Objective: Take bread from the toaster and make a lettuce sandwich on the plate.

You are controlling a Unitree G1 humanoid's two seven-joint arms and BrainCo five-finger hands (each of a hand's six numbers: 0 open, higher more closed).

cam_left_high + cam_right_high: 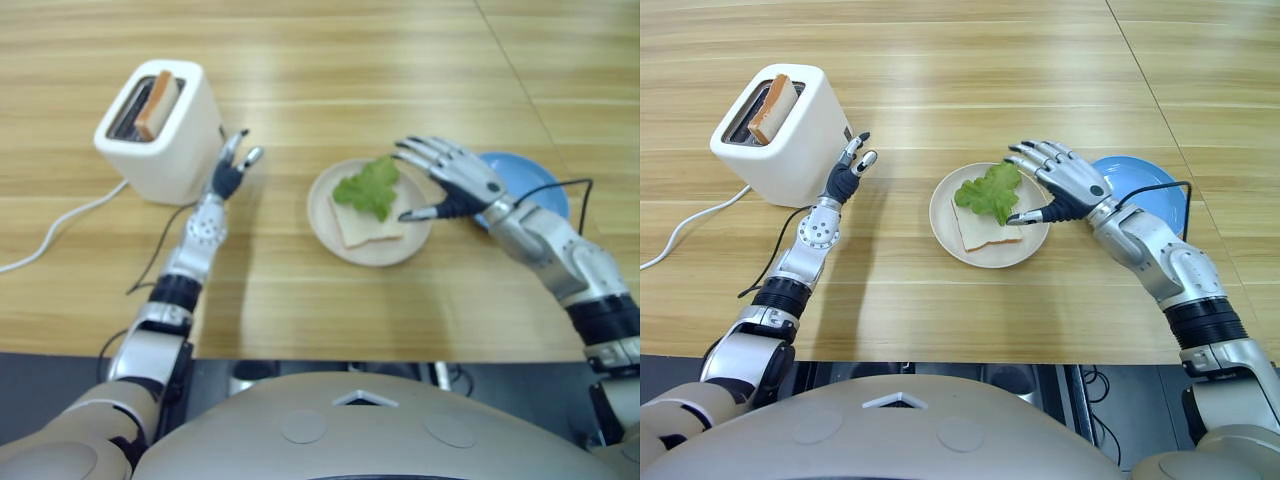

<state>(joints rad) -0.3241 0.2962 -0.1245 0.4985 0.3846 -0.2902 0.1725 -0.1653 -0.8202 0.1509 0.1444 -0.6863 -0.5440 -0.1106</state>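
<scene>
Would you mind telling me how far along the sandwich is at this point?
Done: one bread slice lies on the plate with lettuce on top. In hand: nothing; the right hand hovers open over the plate's right rim, the left hand is open beside the toaster. Left: the second slice, in the toaster, must go on top.

The right robot hand (pixel 1060 185) hides much of the blue dish (pixel 1145 171).
</scene>
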